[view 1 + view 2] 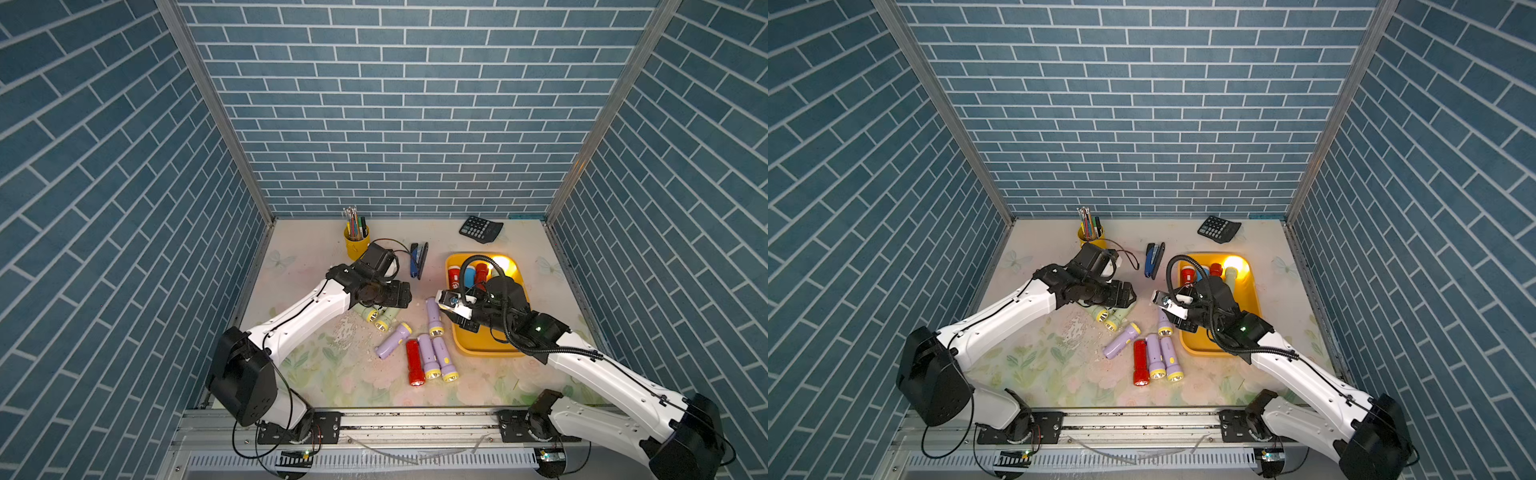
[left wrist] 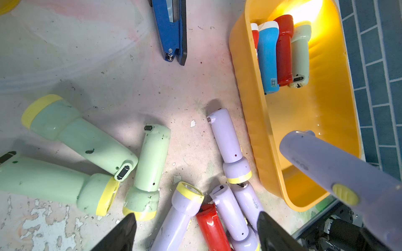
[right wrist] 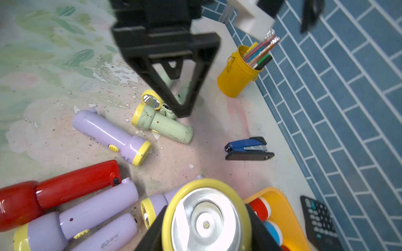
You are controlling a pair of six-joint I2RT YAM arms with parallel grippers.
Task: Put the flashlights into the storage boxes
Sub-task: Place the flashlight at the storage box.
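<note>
Right pincer (image 3: pixel 206 234) clamped on lilac flashlight (image 2: pixel 339 169); left pincer (image 2: pixel 195 219) apart. Tray (image 2: pixel 250 108) at 3 o'clock holds four flashlights (image 2: pixel 282 50); eight wait on counter (image 2: pixel 108 65).

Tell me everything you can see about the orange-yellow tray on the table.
The storage tray is a shallow, glossy orange-yellow plastic tub with rounded corners, lying flat on the floral tabletop near the brick side wall. At its far end four flashlights lie side by side: red, blue, red and pale green, the last one lit and glowing on the tray's end. The right arm reaches across its near half.
</note>
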